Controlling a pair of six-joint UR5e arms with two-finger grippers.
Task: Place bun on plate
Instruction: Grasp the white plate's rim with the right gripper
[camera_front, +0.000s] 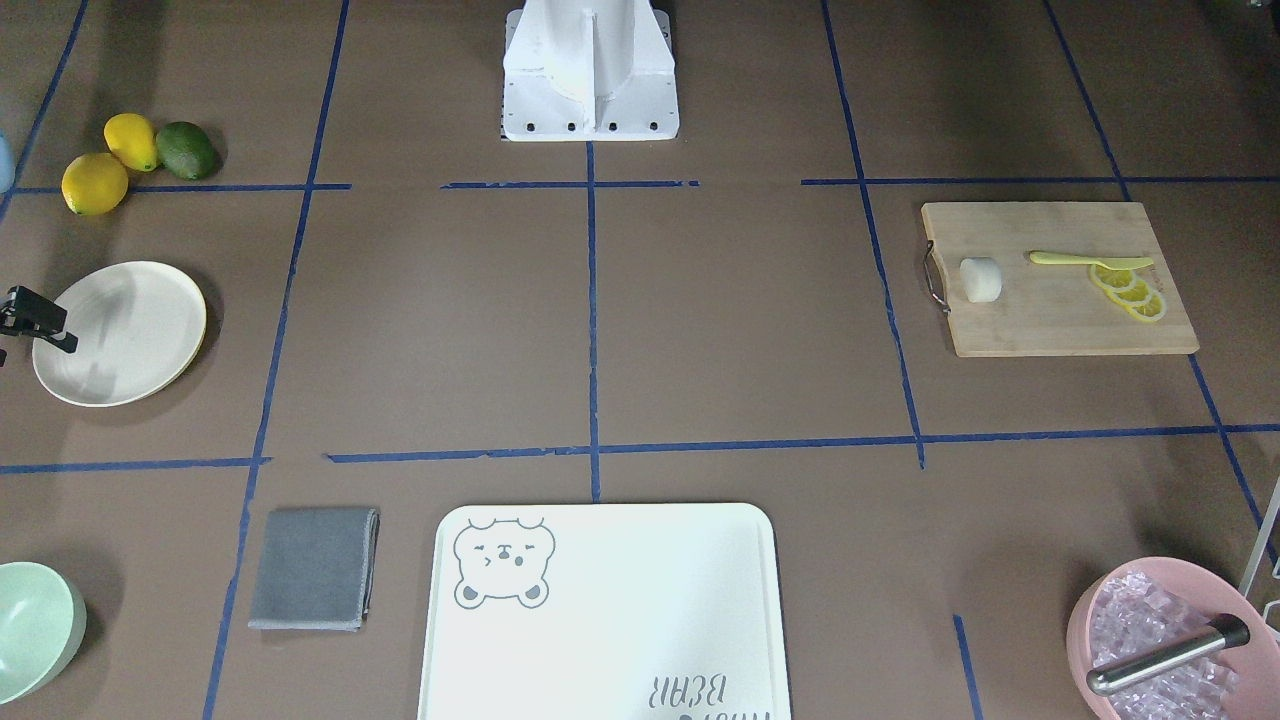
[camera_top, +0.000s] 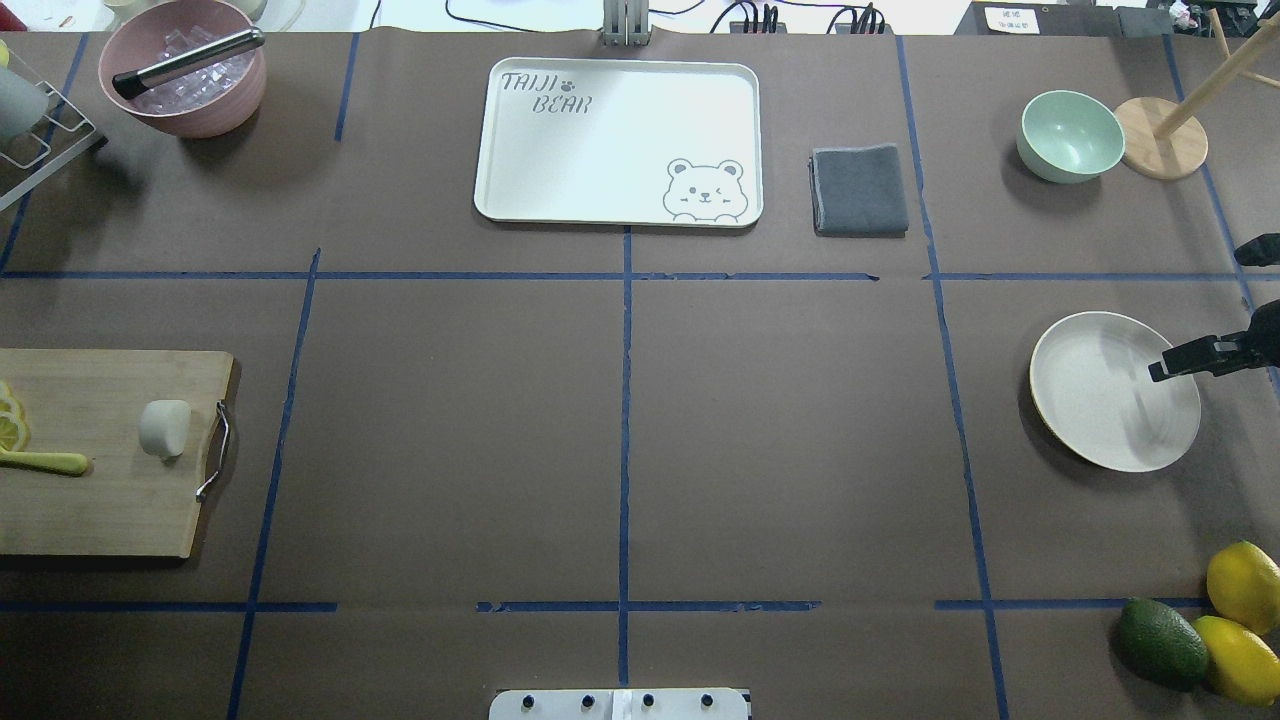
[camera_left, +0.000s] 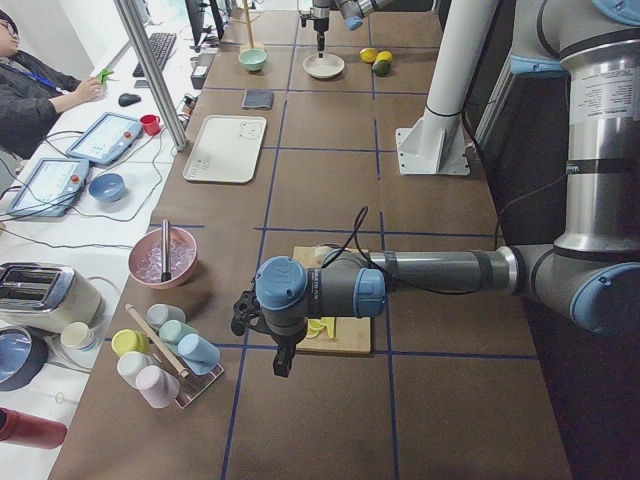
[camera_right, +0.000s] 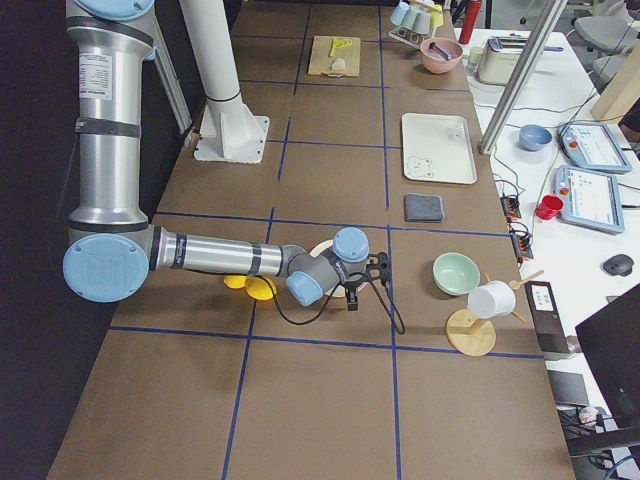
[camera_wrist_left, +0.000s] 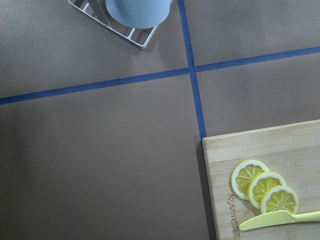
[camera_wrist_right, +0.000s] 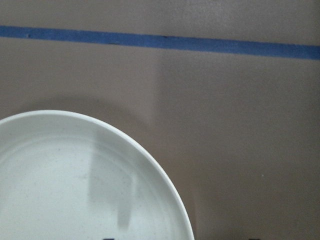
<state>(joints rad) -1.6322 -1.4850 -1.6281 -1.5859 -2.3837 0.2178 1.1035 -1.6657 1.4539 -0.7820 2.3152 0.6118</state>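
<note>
The small white bun (camera_front: 981, 279) (camera_top: 164, 428) lies on a wooden cutting board (camera_top: 100, 500), near its metal handle. Far across the table sits the round cream plate (camera_front: 120, 333) (camera_top: 1115, 390) (camera_wrist_right: 75, 180), with nothing on it. My right gripper (camera_top: 1210, 355) (camera_front: 30, 318) hangs open over the plate's outer edge, holding nothing. My left gripper (camera_left: 280, 350) hovers past the far end of the board, beyond the lemon slices. It is open.
Lemon slices (camera_front: 1130, 292) and a yellow knife (camera_front: 1085, 260) share the board. A bear-printed tray (camera_top: 620, 140), grey cloth (camera_top: 860, 190), mint bowl (camera_top: 1070, 135), wooden stand (camera_top: 1160, 135), pink ice bowl (camera_top: 185, 80) and lemons with an avocado (camera_top: 1200, 625) ring the table. A person sits at a side desk.
</note>
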